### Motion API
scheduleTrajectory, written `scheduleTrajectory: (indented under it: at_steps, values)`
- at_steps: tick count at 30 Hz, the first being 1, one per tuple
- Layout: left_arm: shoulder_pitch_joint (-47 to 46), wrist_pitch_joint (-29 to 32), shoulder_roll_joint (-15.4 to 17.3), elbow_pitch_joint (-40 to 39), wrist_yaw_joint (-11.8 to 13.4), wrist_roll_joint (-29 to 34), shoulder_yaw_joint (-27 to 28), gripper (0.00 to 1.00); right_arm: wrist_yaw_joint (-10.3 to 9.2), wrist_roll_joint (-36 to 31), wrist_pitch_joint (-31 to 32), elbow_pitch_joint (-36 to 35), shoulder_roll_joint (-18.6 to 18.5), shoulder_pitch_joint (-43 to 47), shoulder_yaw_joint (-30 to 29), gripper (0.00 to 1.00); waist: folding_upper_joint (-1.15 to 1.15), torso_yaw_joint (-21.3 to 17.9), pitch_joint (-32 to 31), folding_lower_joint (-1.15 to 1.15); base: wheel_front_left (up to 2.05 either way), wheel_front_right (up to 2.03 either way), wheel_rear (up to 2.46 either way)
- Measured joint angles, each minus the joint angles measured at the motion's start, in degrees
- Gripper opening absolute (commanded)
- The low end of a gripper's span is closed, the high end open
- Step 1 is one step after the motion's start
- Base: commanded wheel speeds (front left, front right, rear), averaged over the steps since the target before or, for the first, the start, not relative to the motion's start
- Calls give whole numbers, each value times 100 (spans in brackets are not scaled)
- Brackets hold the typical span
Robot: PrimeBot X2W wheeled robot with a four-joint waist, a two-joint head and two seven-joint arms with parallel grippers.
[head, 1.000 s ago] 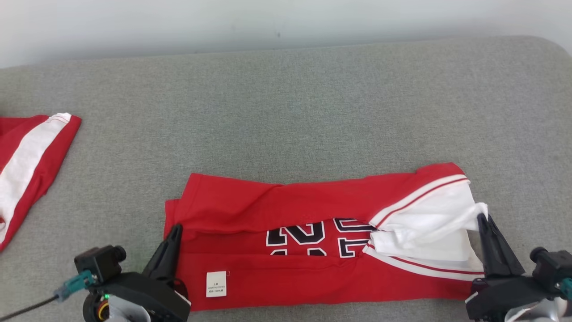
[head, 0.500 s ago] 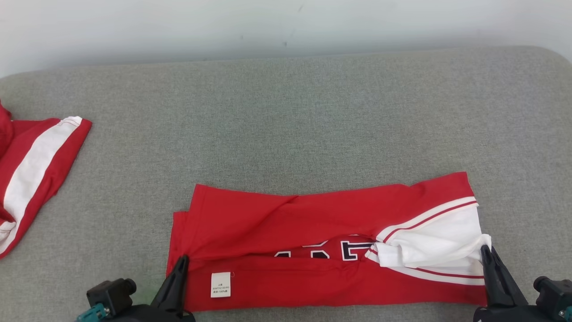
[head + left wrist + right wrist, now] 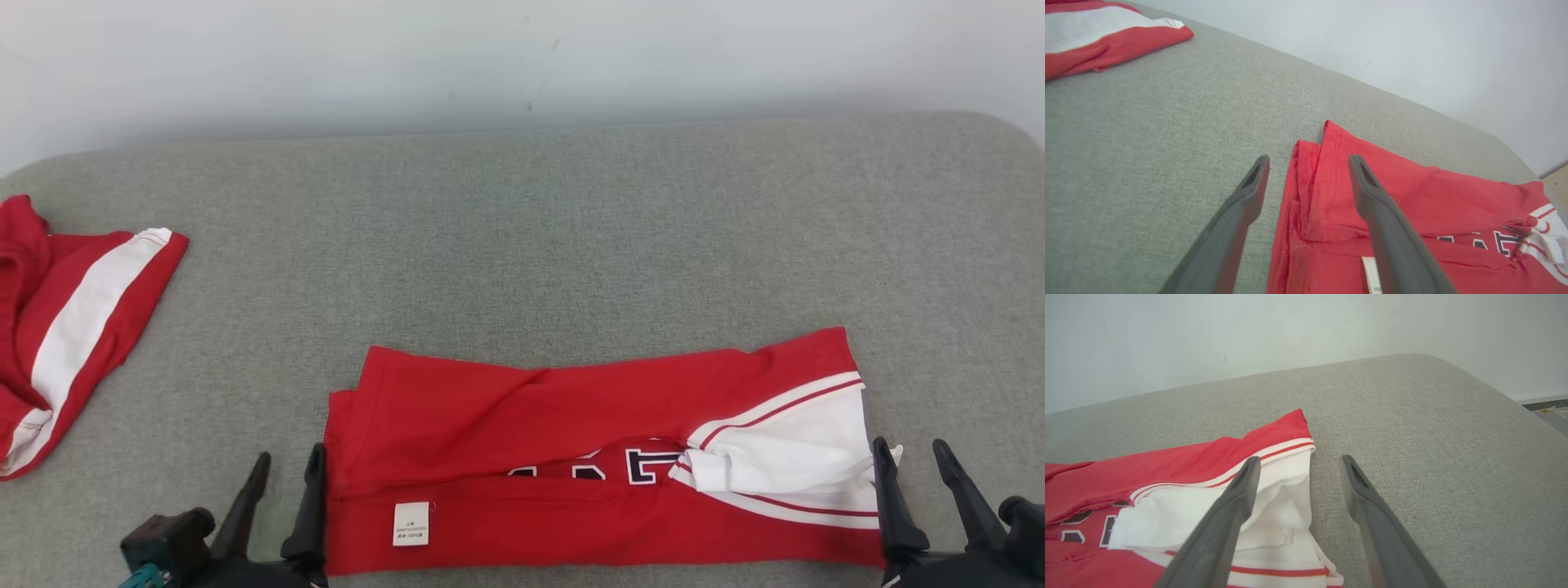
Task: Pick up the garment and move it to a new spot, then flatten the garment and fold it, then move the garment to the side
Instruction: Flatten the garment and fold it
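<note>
Far left, another red-and-white cloth (image 3: pixel 73 327), well apart from the folded red garment (image 3: pixel 531 416) at near centre; grey fabric surface (image 3: pixel 522 245), pale wall (image 3: pixel 522 57) behind; small white label (image 3: pixel 411 523), print too small; dark lettering (image 3: pixel 645 465) part hidden; left gripper (image 3: pixel 289 454) and right gripper (image 3: pixel 909 444) spread wide at either end, gripping nothing.

My left gripper (image 3: pixel 1308 161) stands wide open and grips nothing. One finger is over the grey cushion (image 3: pixel 1147 122), the other over the folded red shirt (image 3: pixel 1412 196), whose side edge lies between them. Another red and white garment (image 3: pixel 1106 32) lies well apart, at the top left.
</note>
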Motion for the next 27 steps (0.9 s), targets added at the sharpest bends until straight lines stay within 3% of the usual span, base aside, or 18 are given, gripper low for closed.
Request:
scheduleTrajectory:
  at_steps: [9, 14, 27]
  values:
    - [372, 0, -249, -352, -60, 1352, 1105, 100, 0, -9, 475, 179, -103, -305, -113, 100, 0, 119, -134, 0, 0, 0, 0]
    - [564, 0, -541, -378, -308, 1859, 1764, 100, 0, -178, 1039, 728, -137, -667, -198, 100, 0, 240, -200, 0, 0, 0, 0]
    - [576, 0, -923, -100, -760, 2671, 2260, 100, 0, 272, 1740, 2089, -237, -1133, 271, 100, 0, 526, -213, 0, 0, 0, 0]
